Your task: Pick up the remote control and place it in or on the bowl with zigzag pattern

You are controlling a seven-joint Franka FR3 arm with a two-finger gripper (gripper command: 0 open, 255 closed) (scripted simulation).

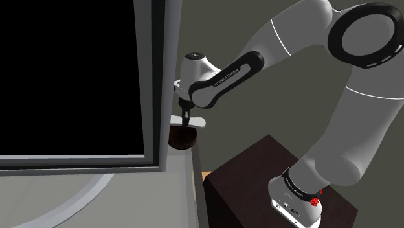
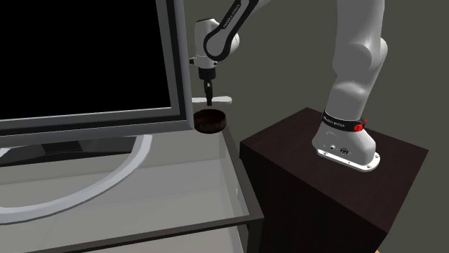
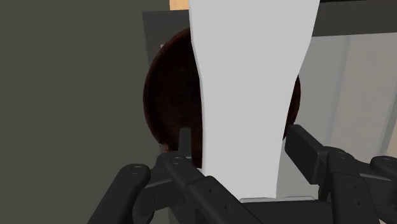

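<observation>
End effector (image 3: pixel 242 145) clasping flat white remote (image 3: pixel 254 76), round dark bowl (image 3: pixel 173 95) beneath

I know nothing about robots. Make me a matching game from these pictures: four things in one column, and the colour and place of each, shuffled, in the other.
Things:
1. remote control
2. bowl
3. stand
4. screen

Descriptions:
A. black, in a grey frame
B. dark brown, on the table, under the remote control
C. white, clasped in the gripper
D. dark box beside the table

Pairs: 1-C, 2-B, 3-D, 4-A
</observation>
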